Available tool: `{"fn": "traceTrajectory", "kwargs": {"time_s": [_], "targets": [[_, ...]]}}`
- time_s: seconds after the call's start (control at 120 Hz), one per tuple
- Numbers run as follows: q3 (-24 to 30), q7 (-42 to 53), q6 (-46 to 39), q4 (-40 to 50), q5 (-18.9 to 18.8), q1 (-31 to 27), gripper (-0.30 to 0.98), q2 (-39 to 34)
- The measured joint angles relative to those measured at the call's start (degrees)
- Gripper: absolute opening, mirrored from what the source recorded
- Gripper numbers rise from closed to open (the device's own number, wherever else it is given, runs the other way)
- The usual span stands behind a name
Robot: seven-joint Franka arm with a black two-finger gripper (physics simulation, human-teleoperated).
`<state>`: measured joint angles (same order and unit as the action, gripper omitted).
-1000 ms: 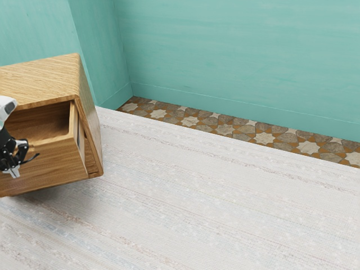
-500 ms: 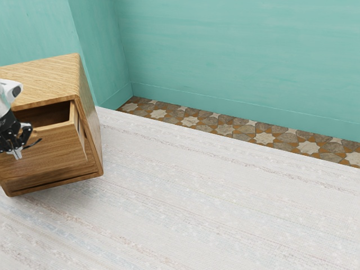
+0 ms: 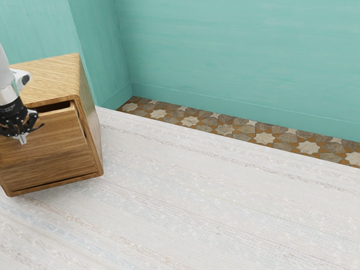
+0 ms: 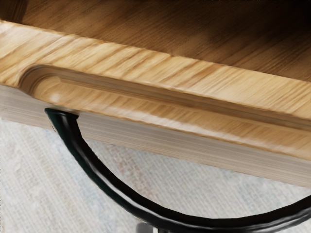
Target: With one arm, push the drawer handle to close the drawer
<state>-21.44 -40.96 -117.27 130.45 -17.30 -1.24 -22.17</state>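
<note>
The drawer (image 3: pixel 59 138) has slid farther in, the gripper (image 3: pixel 22 138) travelling with it at the curved black handle (image 4: pixel 204 224)! Can't tell if the grip's open or closed. Closing push in hand; top gap remains, so keep pressing straight toward the cabinet (image 3: pixel 53 73).

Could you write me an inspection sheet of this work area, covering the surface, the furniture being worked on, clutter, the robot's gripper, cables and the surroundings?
Surface: pale, faintly striped and woven-looking.
Job's things: a wooden cabinet whose drawer is partly open, a dark gap along its top; a curved black handle on the drawer front.
Clutter: nothing seen.
Gripper: the black gripper is at the drawer front, by the handle; whether it touches the handle, I cannot tell.
Cables: nothing seen.
Surroundings: turquoise walls meeting in a corner, and a band of brown star-patterned tiles along the wall's foot.
</note>
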Motion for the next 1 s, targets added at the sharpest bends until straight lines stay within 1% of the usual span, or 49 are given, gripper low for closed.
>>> {"fn": "traceTrajectory", "kwargs": {"time_s": [0.208,0.383,0.45,0.533,0.583,0.617,0.65,0.683,0.733,0.767,0.8,0.858,1.0], "targets": [[0.0,3.7,-0.9,-4.7,2.7,-2.2,-0.1,5.2],[0.0,6.9,-1.8,-7.2,4.7,-2.5,-0.1,8.0],[0.4,7.8,-2.1,-5.4,6.0,-2.2,-0.1,5.7],[1.7,7.5,-2.2,0.3,7.0,0.4,-0.1,-1.2],[4.2,6.6,-1.9,3.0,7.5,1.1,-0.1,-5.4],[8.0,4.9,-1.2,3.2,9.5,1.6,-0.1,-7.4],[11.6,2.8,-0.3,1.9,11.7,1.9,-0.04,-8.2],[13.9,0.6,1.3,-1.8,13.9,2.2,0.03,-7.3],[15.5,-3.3,5.3,-9.9,16.8,3.9,0.15,-3.6],[15.9,-6.1,8.5,-15.5,18.0,6.4,0.22,-0.9],[16.1,-8.5,11.2,-18.6,17.5,9.1,0.29,0.6],[16.4,-12.1,14.5,-20.6,15.8,11.9,0.38,1.6],[16.6,-19.4,17.7,-19.3,15.0,13.5,0.53,1.4]]}}
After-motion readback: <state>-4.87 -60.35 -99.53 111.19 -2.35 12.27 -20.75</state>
